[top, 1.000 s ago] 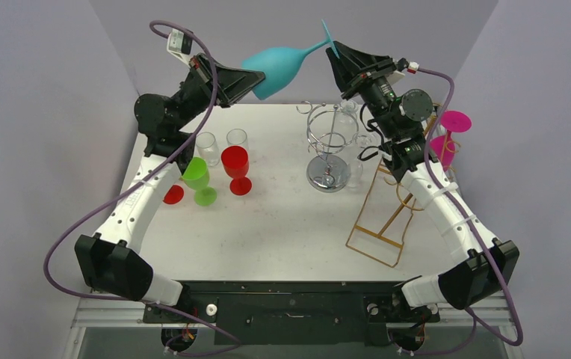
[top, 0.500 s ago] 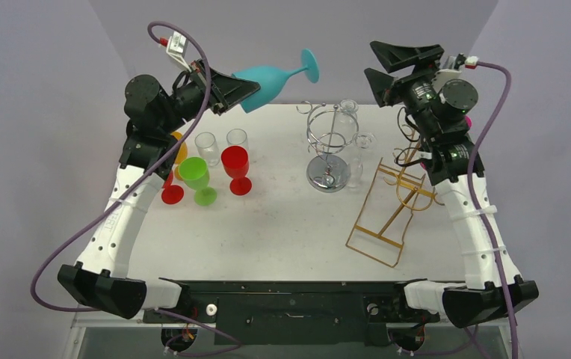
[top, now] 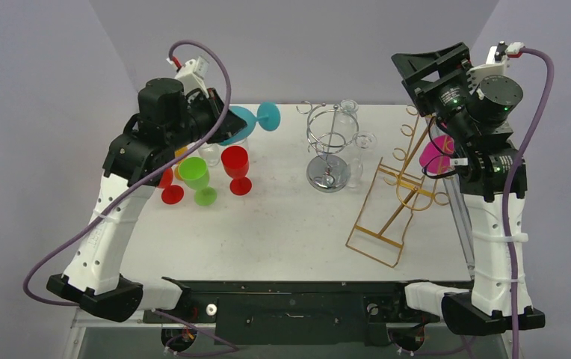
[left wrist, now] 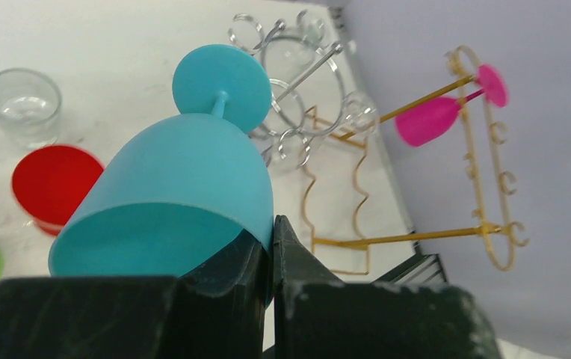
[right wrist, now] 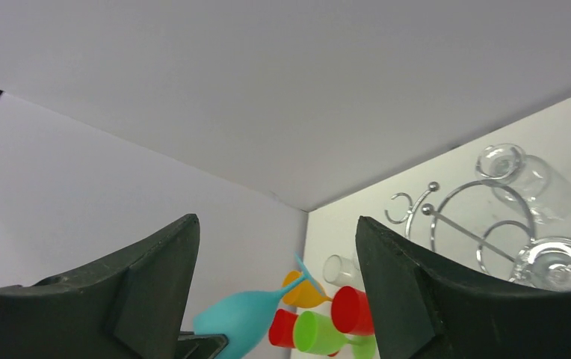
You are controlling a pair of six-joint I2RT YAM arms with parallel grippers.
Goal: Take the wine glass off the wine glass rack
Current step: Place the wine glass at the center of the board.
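left wrist: left gripper (left wrist: 271, 250) pinches the teal plastic wine glass (left wrist: 185, 176) by its rim only, so it could slip onto the red plastic goblet (left wrist: 49, 179); right gripper (right wrist: 275, 224) gapes wide, empty.

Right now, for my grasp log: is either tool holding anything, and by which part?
The left tool pinches the teal wine glass by its bowl rim; the right tool is open, holding nothing.
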